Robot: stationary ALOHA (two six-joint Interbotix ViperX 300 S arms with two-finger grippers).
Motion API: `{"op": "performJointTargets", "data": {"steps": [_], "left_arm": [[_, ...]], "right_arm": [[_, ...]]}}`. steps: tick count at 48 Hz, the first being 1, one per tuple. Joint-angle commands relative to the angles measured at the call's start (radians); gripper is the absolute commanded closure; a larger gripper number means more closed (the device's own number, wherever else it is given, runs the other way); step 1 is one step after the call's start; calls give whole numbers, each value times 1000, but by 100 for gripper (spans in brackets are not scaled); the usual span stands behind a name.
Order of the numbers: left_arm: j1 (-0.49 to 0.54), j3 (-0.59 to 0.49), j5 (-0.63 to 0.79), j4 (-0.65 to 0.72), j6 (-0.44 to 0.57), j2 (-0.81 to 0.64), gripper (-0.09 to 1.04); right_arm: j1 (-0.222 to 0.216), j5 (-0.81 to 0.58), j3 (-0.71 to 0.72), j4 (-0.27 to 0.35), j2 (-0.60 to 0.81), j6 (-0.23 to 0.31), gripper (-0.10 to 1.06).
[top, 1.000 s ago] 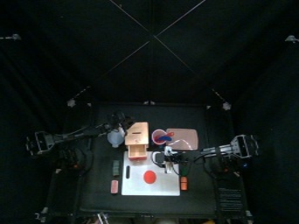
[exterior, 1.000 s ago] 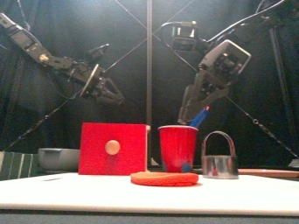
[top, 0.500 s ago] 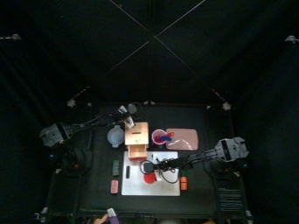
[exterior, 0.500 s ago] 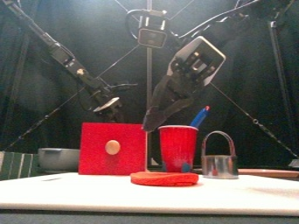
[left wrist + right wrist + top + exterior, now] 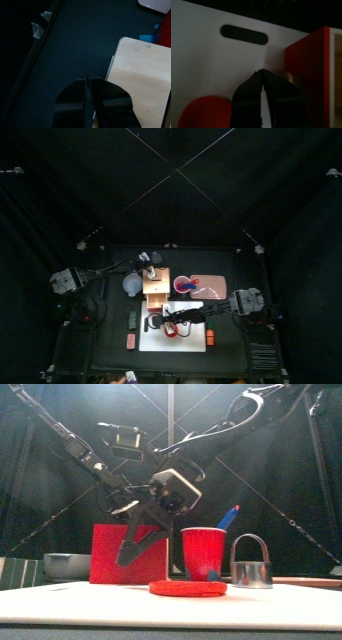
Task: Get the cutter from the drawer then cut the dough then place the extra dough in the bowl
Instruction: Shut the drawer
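The cutter (image 5: 250, 574) stood upright at the back of the white board (image 5: 211, 60). In the front view it showed just to the right of the red cup (image 5: 203, 554). Its round open side faced up, and its wire handle arched straight up over it. Nothing touched it.

The dough (image 5: 187, 588) lay flat on the board in front of the cup, a round red disc. The wooden box (image 5: 156, 288) lay with its long side running from front to back. Its red drawer front (image 5: 120, 559) faced the front of the table (image 5: 107, 343). The blue-grey bowl (image 5: 64, 565) sat on the table to the left of the box. A blue toy knife (image 5: 227, 517) stuck up out of the cup and leaned to the right.

The right arm stretched from the right side across the board. The right fingers (image 5: 254, 100) were pressed together with no gap and held nothing. They pointed down and to the left, low in front of the red drawer front and close to its little knob (image 5: 290, 77). I could not tell if they touched it.

The left fingers (image 5: 80, 100) were pressed together too and held nothing. They hung near the back end of the box, over the bare table just beside the box's pale top.
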Motion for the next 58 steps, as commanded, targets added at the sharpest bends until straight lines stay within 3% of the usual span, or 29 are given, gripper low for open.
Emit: {"op": "performJointTargets", "data": {"steps": [1,28,58], "left_arm": [[-21,-18,-9,6,2,5,42],[-21,-14,-15,8,-2,14,42],[-15,-15,-46,5,-2,6,42]], "right_arm": [[-29,8,-55,-32,-6,6,64],[-192,72,-49,-89,-5,6,64],[-195,57,-101,-107,-6,3,64]]}}
